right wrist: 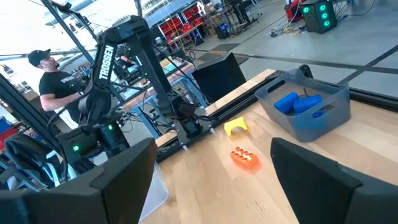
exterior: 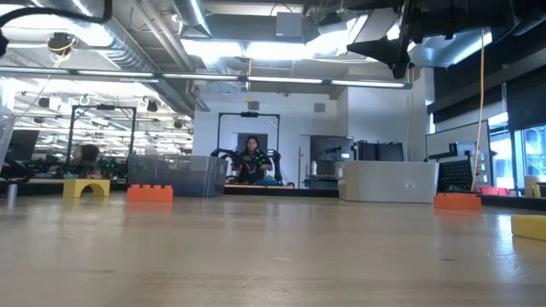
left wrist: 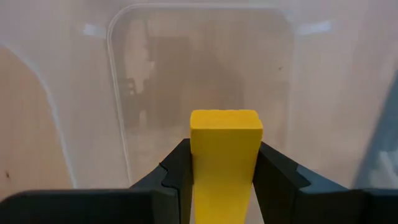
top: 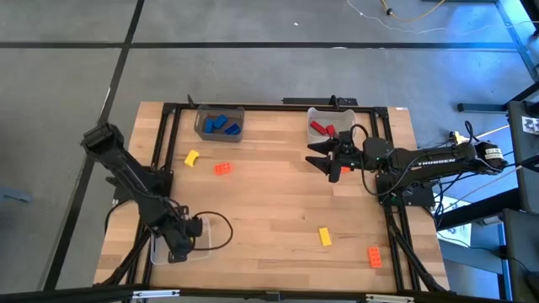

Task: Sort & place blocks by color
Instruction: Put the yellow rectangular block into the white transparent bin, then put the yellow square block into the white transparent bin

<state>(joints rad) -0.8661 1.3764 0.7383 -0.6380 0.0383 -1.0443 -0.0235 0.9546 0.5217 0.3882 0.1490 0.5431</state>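
My left gripper (top: pixel 179 246) is at the table's near left, pointing steeply down into a clear bin (top: pixel 216 231), and is shut on a yellow block (left wrist: pixel 225 146). My right gripper (top: pixel 317 157) waits open and level at the far right, beside the bin of red blocks (top: pixel 322 128), with nothing between its fingers (right wrist: pixel 124 180). A bin at the far edge holds the blue blocks (top: pixel 221 124). A yellow arch block (top: pixel 192 157), three orange blocks (top: pixel 223 168) (top: pixel 374 257) and a yellow block (top: pixel 324 237) lie flat on the table. My left gripper pinches the yellow block's two long sides (left wrist: pixel 198 171) between its two fingers (left wrist: pixel 177 177). The fingers come from above, slanting down, and lie along the block. The block's smooth free end (left wrist: pixel 225 118) sticks out past the fingertips over the clear bin's floor (left wrist: pixel 205 68).
A black metal frame (top: pixel 269 106) runs round the table. The middle of the table top (top: pixel 269 202) is bare wood. In the right wrist view a person (right wrist: pixel 53 81) stands beyond the table's left side, behind my left arm (right wrist: pixel 124 68).
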